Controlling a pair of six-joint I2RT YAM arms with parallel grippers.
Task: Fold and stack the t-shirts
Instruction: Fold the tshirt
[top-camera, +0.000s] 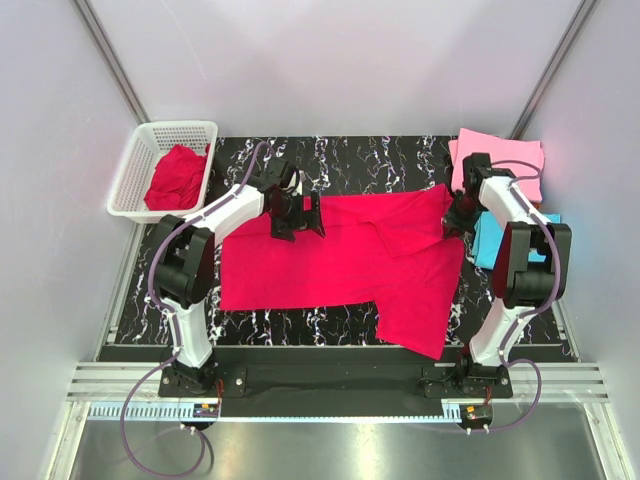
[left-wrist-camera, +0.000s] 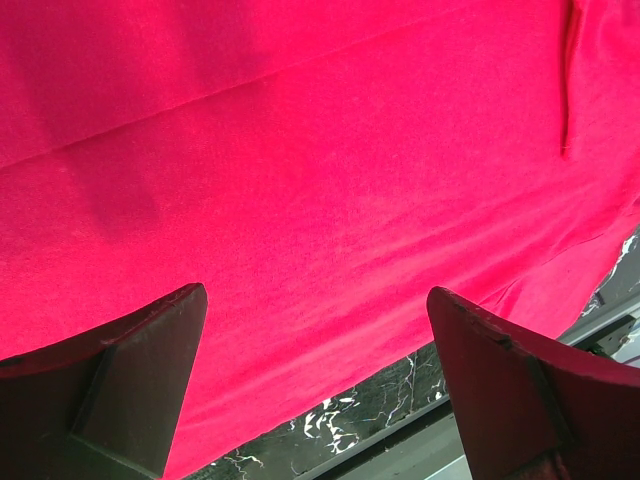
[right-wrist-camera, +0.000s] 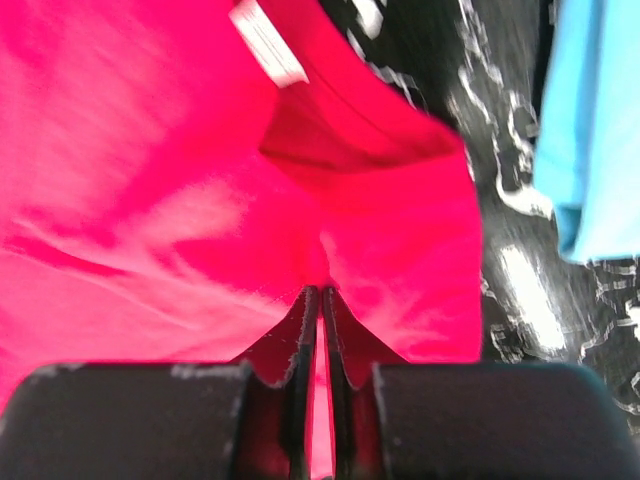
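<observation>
A crimson-red t-shirt (top-camera: 340, 260) lies spread across the black marbled table (top-camera: 380, 165), one part hanging toward the near edge. My left gripper (top-camera: 297, 215) hovers over the shirt's far left part. In the left wrist view it (left-wrist-camera: 315, 293) stands wide open with only red cloth (left-wrist-camera: 300, 150) below it. My right gripper (top-camera: 455, 220) is at the shirt's right end near the collar. In the right wrist view it (right-wrist-camera: 320, 292) is shut on a pinch of the red cloth (right-wrist-camera: 150, 200), close to the white neck label (right-wrist-camera: 268, 40).
A white mesh basket (top-camera: 125, 180) at the far left holds another crumpled red t-shirt (top-camera: 178, 178). At the far right lies a folded pink t-shirt (top-camera: 500, 155), with a turquoise t-shirt (top-camera: 487, 245) (right-wrist-camera: 590, 120) beside the right arm. Walls close in on both sides.
</observation>
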